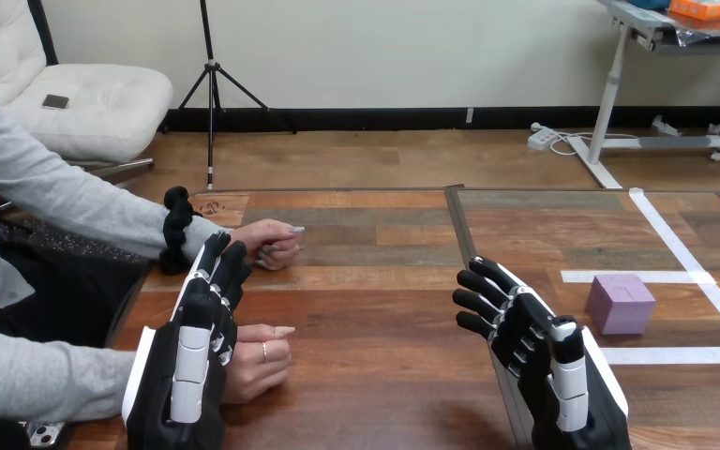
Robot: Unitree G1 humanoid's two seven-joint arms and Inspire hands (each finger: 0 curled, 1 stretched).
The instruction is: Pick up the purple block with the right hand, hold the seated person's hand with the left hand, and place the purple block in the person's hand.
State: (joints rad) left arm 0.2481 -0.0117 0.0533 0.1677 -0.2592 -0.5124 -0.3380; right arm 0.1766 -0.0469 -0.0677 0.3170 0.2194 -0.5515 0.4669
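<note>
A purple block [622,303] sits on the table at the right, inside a white tape outline. My right hand [539,352] hovers open just left of it, fingers spread and a short gap from the block. At the left, my left hand [192,361] stands open with straight fingers, covering part of the person's near hand [258,356], which rests loosely closed on the table. The person's far hand [270,242] lies on the table beyond my left fingertips, curled loosely.
White tape lines [689,258] mark a rectangle at the table's right. A seam [459,230] runs across the tabletop's middle. The person's grey sleeves [66,202] come in from the left edge.
</note>
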